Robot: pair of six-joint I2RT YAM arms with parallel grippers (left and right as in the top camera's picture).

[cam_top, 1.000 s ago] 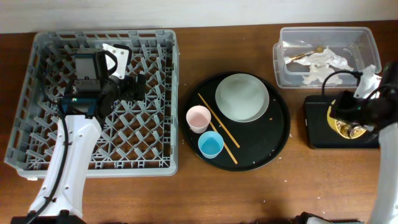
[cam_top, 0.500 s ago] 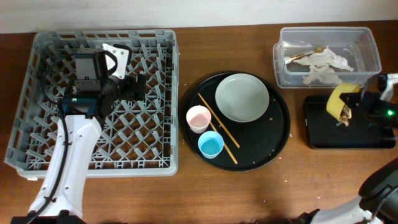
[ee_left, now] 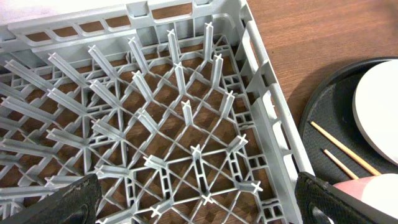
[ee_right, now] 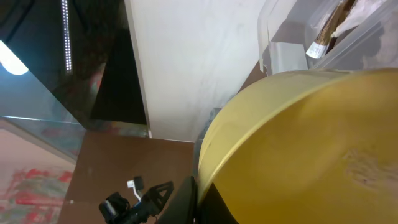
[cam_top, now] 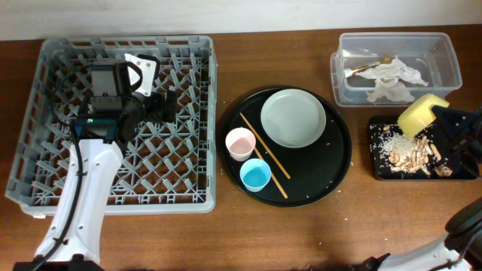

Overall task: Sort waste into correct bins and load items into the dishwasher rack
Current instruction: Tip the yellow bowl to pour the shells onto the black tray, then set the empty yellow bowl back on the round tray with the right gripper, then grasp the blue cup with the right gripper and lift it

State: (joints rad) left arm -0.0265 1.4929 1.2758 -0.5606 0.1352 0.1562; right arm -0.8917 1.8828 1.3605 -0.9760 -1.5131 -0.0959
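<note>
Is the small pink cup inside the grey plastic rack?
No, the small pink cup stands on the round black tray beside the grey rack.

The overhead camera looks straight down on the whole counter (cam_top: 226,241). The left wrist camera sits close above the dishwasher rack (ee_left: 268,118) at its 2 o'clock corner, also catching the round black tray (ee_left: 329,106) at its edge. The right wrist camera, tilted, crowds the yellow bowl (ee_right: 298,143).

Even, soft overhead light, faint shadows; right wrist view tilted, w/ lamp glare top-left.

Grey rack (cam_top: 151,202), yellow bowl (cam_top: 422,113), pink cup (cam_top: 240,142), light-blue cup (cam_top: 255,175), grey-green plate (cam_top: 293,118)
</note>
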